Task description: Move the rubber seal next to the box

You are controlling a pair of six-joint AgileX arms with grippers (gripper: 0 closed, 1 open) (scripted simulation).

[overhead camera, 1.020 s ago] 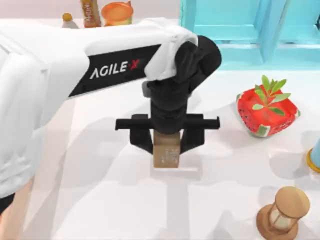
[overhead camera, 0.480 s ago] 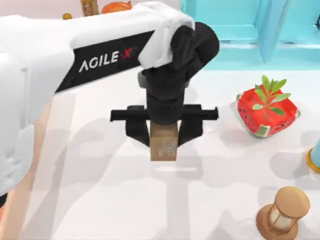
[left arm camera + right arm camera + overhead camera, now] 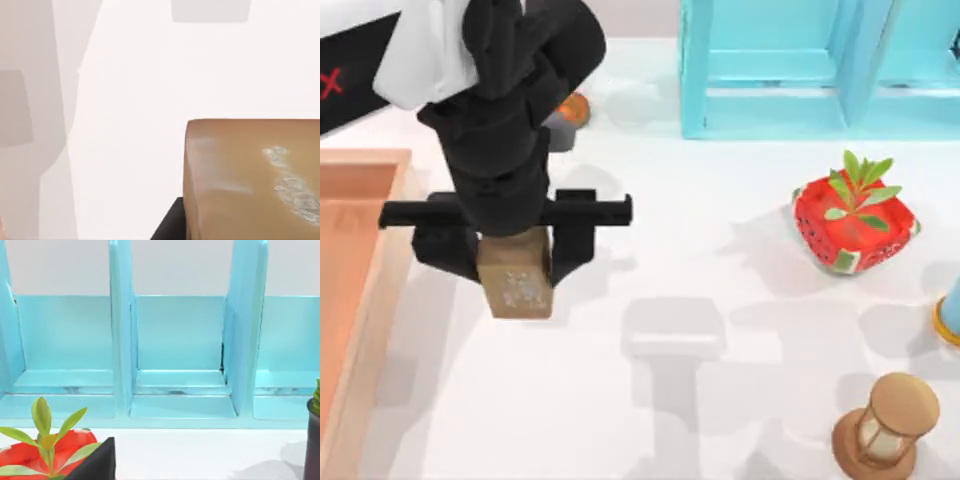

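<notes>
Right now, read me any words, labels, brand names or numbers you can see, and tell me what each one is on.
"X" in red: one letter at the picture's edge on the left arm's dark panel; the rest is cut off.
Faint white markings on the rubber seal held by the left gripper: too blurred to read.

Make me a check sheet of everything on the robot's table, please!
Surface: white table, marked by soft shadows.
Job's things: small tan-brown rubber seal block with white markings, held above the table; large light-wood box with reddish-brown inside, at the table's left edge, apart from the seal.
Clutter: red watermelon-patterned pot with a green plant; round wooden hourglass; small orange thing, partly hidden by the arm.
Grippers: left end effector shut on the seal, just right of the box.
Cables: nothing seen.
Surroundings: turquoise shelf unit along the far side.
</notes>
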